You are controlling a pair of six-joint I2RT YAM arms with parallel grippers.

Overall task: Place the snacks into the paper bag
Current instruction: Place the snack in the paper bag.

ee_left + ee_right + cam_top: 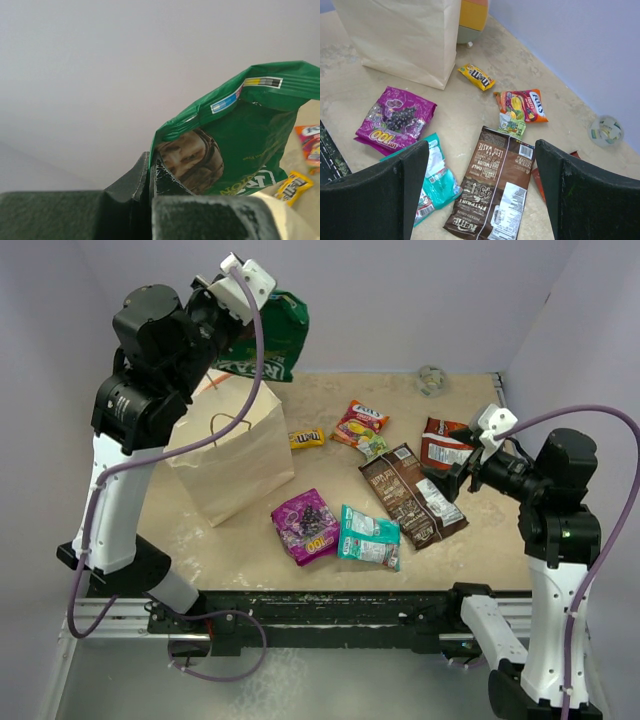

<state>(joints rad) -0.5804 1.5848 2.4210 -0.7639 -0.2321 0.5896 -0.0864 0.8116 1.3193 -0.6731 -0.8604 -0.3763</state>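
The left claw (151,185) was clamped shut on a corner of the green packet (278,335), held high over the far-left corner of the bench (240,540), just beyond the bag (235,445) standing there. The step in hand looked like the carry to the bag. Next, the packet would need centring over the mouth, largely hidden by the arm, before release, and the string handles could snag it. The right claw (481,155) hung open above the brown packet (412,495) near the right edge. The purple packet (305,525) and teal packet (370,537) lay toward the near edge, with the yellow packet (306,439) and orange-red packet (360,423) mid-bench. A clear round container sat at the far-right corner, out of the way, and a cylinder (472,20) stood behind the bag.
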